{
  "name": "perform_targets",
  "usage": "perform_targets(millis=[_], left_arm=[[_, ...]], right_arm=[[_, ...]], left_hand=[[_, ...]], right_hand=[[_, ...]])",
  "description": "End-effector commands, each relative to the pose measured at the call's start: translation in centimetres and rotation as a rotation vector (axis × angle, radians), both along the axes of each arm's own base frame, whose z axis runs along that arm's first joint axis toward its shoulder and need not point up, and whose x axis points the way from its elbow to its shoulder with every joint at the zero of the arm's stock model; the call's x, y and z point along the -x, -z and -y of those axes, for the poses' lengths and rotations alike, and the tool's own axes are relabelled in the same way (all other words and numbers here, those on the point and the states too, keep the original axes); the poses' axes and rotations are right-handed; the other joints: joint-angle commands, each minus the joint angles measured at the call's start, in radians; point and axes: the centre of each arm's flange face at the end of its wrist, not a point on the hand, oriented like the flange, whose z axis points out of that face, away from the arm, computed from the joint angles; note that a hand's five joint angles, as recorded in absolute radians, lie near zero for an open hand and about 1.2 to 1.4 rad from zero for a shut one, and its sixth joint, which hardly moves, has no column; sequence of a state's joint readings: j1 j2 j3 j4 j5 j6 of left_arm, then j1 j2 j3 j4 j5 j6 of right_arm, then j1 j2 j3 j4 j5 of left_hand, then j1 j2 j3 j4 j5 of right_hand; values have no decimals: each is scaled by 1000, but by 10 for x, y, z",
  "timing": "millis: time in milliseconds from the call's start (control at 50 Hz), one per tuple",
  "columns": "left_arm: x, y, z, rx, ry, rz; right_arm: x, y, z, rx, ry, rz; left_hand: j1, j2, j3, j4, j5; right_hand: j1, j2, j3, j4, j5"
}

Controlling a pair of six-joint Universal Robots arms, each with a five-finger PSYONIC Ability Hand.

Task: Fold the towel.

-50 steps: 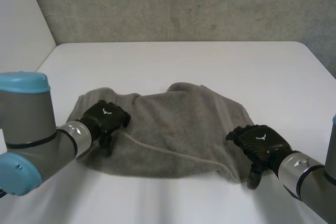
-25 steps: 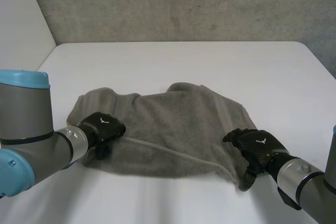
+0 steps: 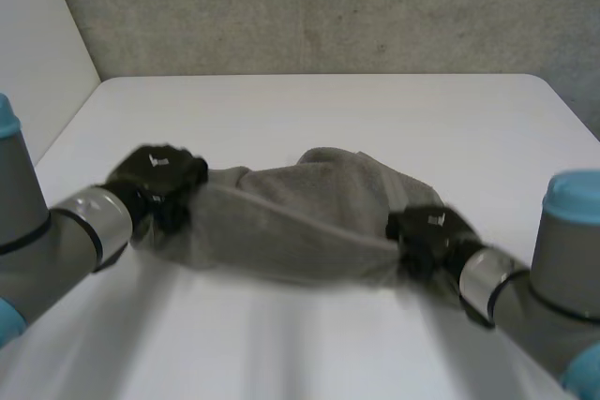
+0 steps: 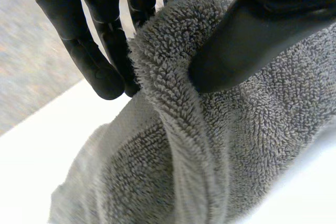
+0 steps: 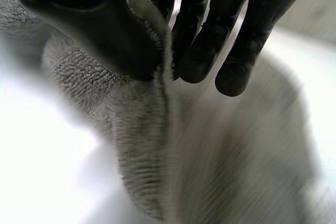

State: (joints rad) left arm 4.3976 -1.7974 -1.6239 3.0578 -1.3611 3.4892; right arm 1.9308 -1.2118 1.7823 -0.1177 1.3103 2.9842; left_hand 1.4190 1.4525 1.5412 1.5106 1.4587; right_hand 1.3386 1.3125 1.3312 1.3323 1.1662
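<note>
you have the towel (image 3: 300, 217) at the middle of the white counter (image 3: 319, 110), its near edge strung between both hands. your left hand (image 3: 155, 173) pinches the left corner between thumb and fingers; your right hand (image 3: 428, 231) pinches the right corner the same way.

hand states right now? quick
Left hand: shut, pinching the towel edge at its left end.
Right hand: shut, pinching the towel edge at its right end.

Left hand (image 3: 157, 175) pinches the towel (image 3: 300, 217) between thumb and fingers; right hand (image 3: 429, 229) likewise; both forearms angle inward.
</note>
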Motion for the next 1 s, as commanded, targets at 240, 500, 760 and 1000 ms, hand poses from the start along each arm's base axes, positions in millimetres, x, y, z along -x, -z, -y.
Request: perform_targets(millis=[240,500,760,1000], left_arm=[[11,-112,39,262,-129,-369],[-10,-142,-19,276,-131,-437],[-19,-124,-21,228,-163,-402],[14,-80,71,224,-160,-360]], right_arm=[[-28,-177,64,606,-34,46],[-6,-214,7,513,-106,-11],[-6,-217,14,503,-125,-41],[-54,-152,74,530,-171,-241]], left_hand=[[-23,-56,-145,-114,-237],[-23,-56,-145,-114,-237],[-23,-56,-145,-114,-237],[-23,-56,-145,-114,-237]], right_hand=[[58,84,65,64,56],[58,84,65,64,56],[58,84,65,64,56],[58,84,65,64,56]])
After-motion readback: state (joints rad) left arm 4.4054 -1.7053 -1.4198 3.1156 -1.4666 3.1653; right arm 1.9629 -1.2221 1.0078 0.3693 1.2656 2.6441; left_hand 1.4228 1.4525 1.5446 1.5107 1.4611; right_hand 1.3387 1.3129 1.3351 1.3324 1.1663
